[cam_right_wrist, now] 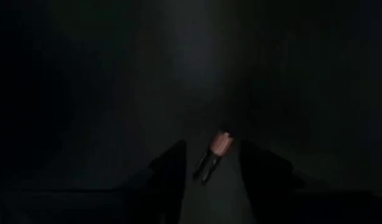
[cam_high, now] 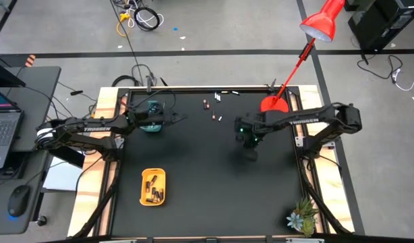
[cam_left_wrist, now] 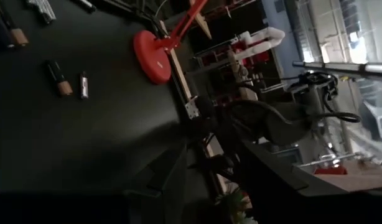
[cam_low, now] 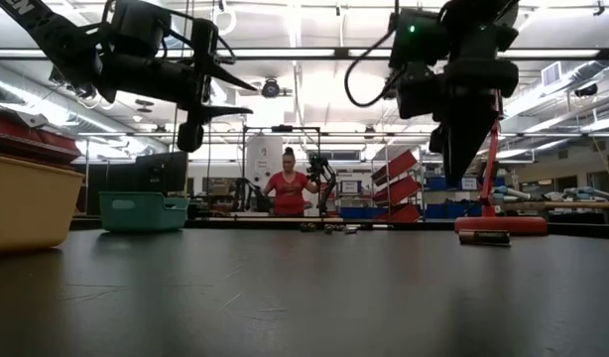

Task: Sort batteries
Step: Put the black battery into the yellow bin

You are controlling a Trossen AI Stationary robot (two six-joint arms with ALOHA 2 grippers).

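The right hand (cam_right_wrist: 211, 171), fingers apart, has 1 battery (cam_right_wrist: 214, 158) below them, ungripped. Lower straight down around it, without nudging it. The left hand (cam_high: 182, 118) waits, open.

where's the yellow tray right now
In the high view the yellow tray sits at the table's front left, with batteries inside, well in front of the teal tray under the left arm.

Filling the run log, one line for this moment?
right hand: open, battery below fingers | left hand: open, by teal tray | yellow tray: has batteries
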